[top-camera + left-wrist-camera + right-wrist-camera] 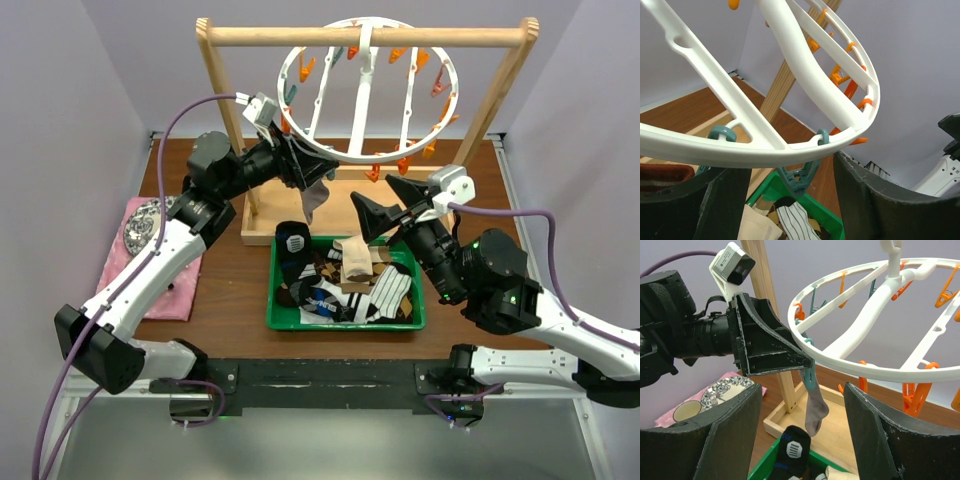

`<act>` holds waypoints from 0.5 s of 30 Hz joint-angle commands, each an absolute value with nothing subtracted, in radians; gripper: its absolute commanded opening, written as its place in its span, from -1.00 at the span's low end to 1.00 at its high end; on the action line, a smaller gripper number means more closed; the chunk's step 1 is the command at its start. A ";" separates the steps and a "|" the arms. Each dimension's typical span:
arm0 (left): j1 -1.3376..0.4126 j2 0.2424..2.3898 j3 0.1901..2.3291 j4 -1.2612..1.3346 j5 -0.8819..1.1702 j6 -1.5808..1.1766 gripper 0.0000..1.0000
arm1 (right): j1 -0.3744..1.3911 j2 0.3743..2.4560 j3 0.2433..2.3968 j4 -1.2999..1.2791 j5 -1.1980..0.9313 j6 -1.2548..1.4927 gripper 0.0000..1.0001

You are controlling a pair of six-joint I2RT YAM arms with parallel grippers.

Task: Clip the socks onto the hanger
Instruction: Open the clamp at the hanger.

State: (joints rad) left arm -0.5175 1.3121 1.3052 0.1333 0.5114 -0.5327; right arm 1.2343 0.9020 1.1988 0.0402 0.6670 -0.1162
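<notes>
The white ring hanger (450,95) hangs from a wooden bar, with orange and teal pegs around its rim. A grey sock (318,197) dangles from a teal peg (810,377) at the ring's near-left rim. My left gripper (300,165) is open at that rim. In the left wrist view its jaws straddle the ring (715,150), and an empty teal peg (800,180) hangs untouched between them. My right gripper (385,205) is open and empty, just right of the hanging sock (815,412). More socks (350,280) lie in the green bin (345,322).
The light wooden frame (360,37) stands on a tray-like base behind the bin. At the left, a pink cloth (165,285) carries a patterned plate (145,222). A black sock (795,450) sticks up at the bin's far-left corner.
</notes>
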 commanded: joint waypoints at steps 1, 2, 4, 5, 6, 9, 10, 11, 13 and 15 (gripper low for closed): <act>-0.522 1.324 1.351 0.158 0.497 -0.517 0.37 | 1.236 0.890 1.196 0.075 0.678 -0.130 0.39; -0.523 1.324 1.356 0.163 0.495 -0.517 0.36 | 1.236 0.891 1.198 0.072 0.678 -0.130 0.39; -0.523 1.327 1.362 0.158 0.489 -0.522 0.24 | 1.236 0.893 1.198 0.072 0.675 -0.129 0.38; -0.523 1.331 1.371 0.146 0.482 -0.520 0.20 | 1.236 0.891 1.197 0.072 0.675 -0.126 0.38; -0.523 1.333 1.374 0.140 0.480 -0.519 0.18 | 1.236 0.893 1.197 0.072 0.673 -0.124 0.38; -0.523 1.333 1.384 0.120 0.462 -0.517 0.05 | 1.236 0.893 1.195 0.072 0.669 -0.118 0.37; -0.523 1.332 1.385 0.112 0.450 -0.517 -0.02 | 1.236 0.894 1.195 0.071 0.666 -0.117 0.37; -0.523 1.331 1.390 0.101 0.443 -0.515 -0.06 | 1.236 0.894 1.195 0.069 0.666 -0.117 0.37; -0.523 1.332 1.396 0.086 0.427 -0.514 -0.17 | 1.238 0.894 1.193 0.067 0.664 -0.112 0.37; -0.522 1.332 1.401 0.071 0.420 -0.511 -0.21 | 1.236 0.891 1.187 0.067 0.666 -0.109 0.36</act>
